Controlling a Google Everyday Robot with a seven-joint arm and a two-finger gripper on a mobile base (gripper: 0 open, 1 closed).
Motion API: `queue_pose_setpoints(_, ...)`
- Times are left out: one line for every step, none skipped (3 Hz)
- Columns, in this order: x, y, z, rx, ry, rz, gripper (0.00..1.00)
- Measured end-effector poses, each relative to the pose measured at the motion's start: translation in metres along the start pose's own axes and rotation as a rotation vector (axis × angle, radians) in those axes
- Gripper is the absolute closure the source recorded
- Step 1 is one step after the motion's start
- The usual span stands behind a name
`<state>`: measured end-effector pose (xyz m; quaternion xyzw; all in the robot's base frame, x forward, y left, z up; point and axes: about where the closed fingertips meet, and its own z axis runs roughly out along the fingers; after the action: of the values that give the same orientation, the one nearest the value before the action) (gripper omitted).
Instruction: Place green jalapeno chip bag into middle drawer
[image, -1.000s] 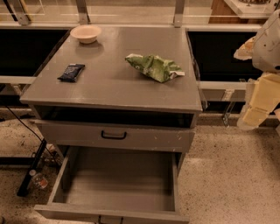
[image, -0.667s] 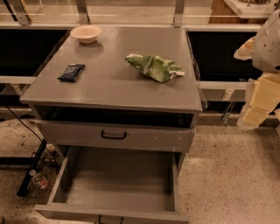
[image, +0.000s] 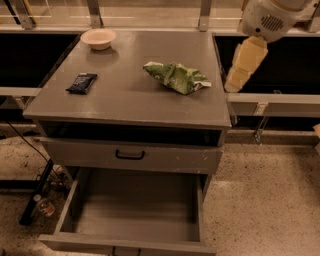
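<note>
The green jalapeno chip bag lies crumpled on the grey cabinet top, right of centre. The middle drawer is pulled out low at the front, and its bare grey floor holds nothing. My gripper hangs from the white wrist at the upper right. It points down just past the cabinet's right edge, a short way right of the bag and not touching it. It holds nothing that I can see.
A small dark-blue packet lies on the left of the top and a shallow pale bowl stands at the back left. A shut drawer front with a black handle sits above the open drawer. Cables and a bottle lie on the floor at the left.
My arm has swung in from the right edge, leftward and up, bringing the gripper close to the cabinet's right side near the bag. The bag and the drawer have not moved.
</note>
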<state>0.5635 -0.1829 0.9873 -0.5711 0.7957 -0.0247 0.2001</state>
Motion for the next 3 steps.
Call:
queue_pose_setpoints(-0.016,-0.02,-0.017,0.052,-0.048,-0.003,0.0)
queue_pose_setpoints(-0.025,-0.026,-0.004,0.045,-0.057,-0.005,0.0)
queue_pose_setpoints(-0.051,-0.049,0.035,0.011,-0.051,-0.033,0.0)
